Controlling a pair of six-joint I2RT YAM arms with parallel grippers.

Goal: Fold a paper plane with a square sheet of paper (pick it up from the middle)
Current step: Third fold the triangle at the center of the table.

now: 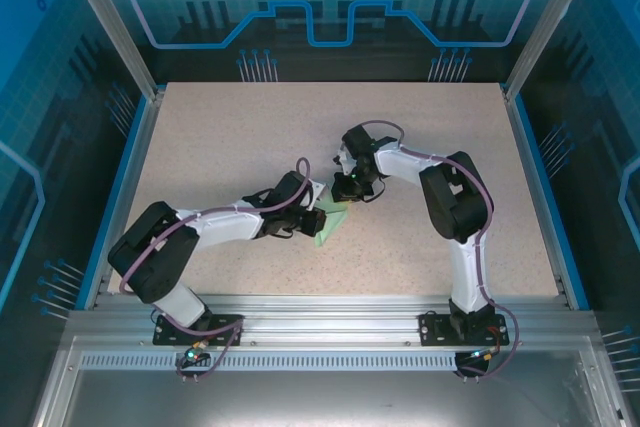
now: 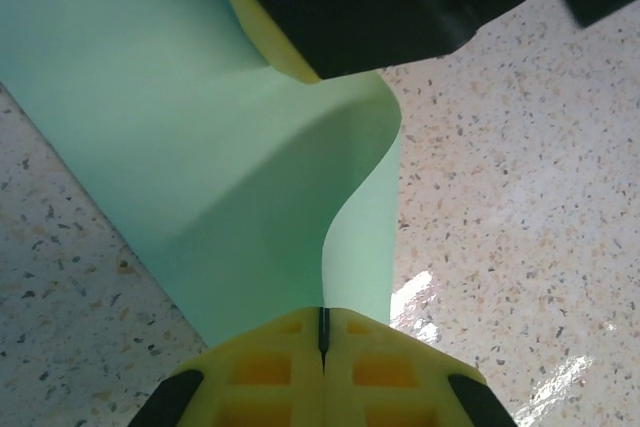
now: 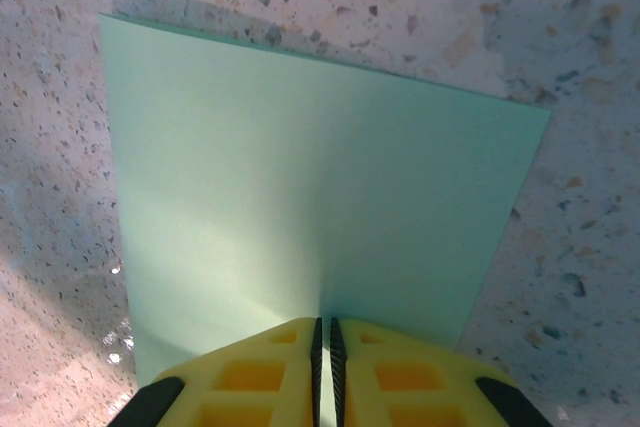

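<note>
Your left gripper (image 2: 323,335) and right gripper (image 3: 324,332) each clamp the bowed green paper sheet (image 3: 320,177).

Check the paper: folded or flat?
Neither: the paper bows in a loose wave between the left claw and right claw, both shut on it.

A table (image 1: 230,137) with a speckled beige top is seen across the middle of the top view. It is edged at left and right by blue rails (image 1: 120,192). Along its lower edge a metal beam (image 1: 330,315) is fitted, to which the left base (image 1: 200,330) and right base (image 1: 465,327) are bolted. A pale green sheet (image 1: 328,227) is seen just below centre frame. Whether it is touching the top cannot be told.
</note>
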